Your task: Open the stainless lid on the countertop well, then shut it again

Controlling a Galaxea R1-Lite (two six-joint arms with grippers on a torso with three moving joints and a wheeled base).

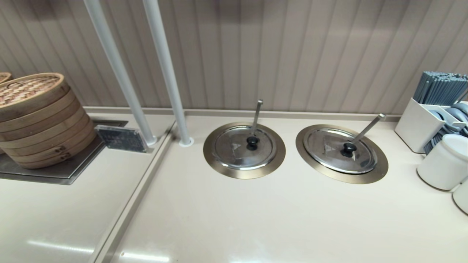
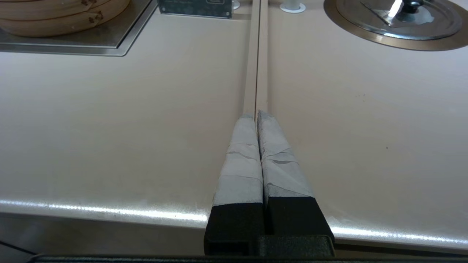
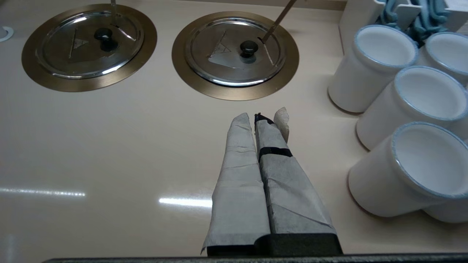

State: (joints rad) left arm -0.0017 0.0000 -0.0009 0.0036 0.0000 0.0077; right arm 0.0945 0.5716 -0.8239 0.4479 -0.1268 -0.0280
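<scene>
Right end effector [image 3: 257,117] clenched, empty, low over worktop [image 3: 109,153] near stainless lid [image 3: 234,51]. Left end effector [image 2: 256,116] clenched, parked over worktop seam. Lid seated flat on countertop well [image 1: 342,153], right of twin lid [image 1: 244,147].

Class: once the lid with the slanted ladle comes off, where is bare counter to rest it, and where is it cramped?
Free: the broad counter nearer the robot than both wells. Cramped: right of the stainless lid, where white cups crowd.
</scene>
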